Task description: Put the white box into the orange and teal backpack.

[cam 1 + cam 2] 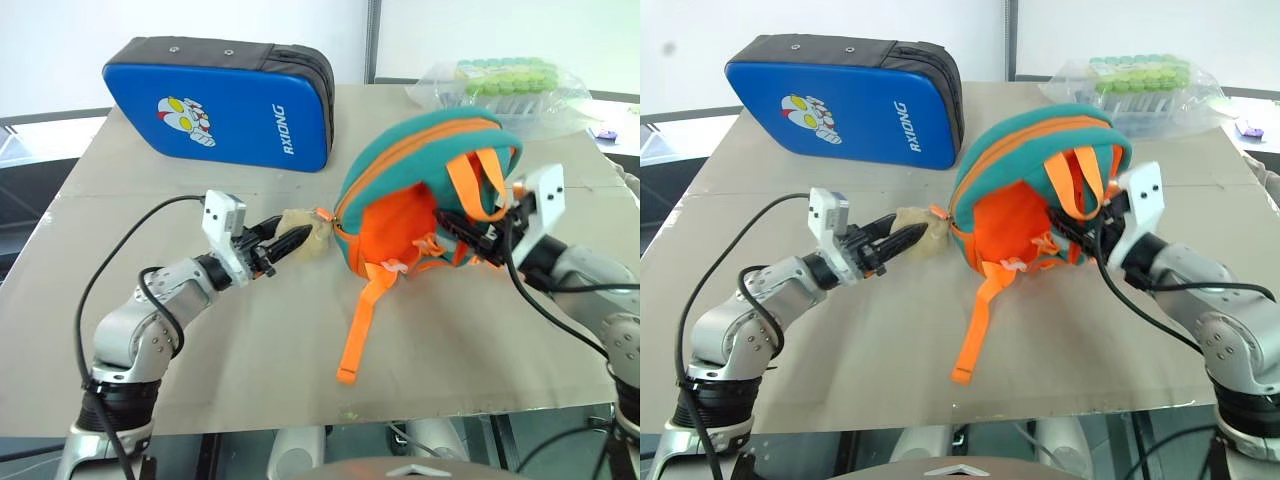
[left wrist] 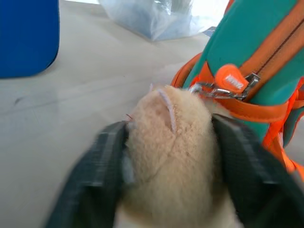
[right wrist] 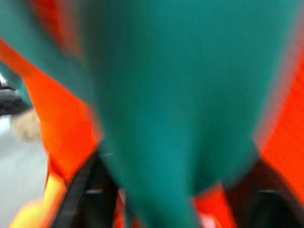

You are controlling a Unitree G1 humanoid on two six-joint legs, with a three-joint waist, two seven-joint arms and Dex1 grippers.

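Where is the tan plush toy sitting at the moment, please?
The tan plush toy is up off the table between the left gripper's fingers, clipped to the backpack's left side.

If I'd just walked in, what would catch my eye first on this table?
Probably the orange and teal backpack lying mid-table, an orange strap trailing toward the near edge. The left gripper has its fingers either side of the tan plush toy clipped to it, and the right gripper is at its straps. Behind sits a blue padded case.
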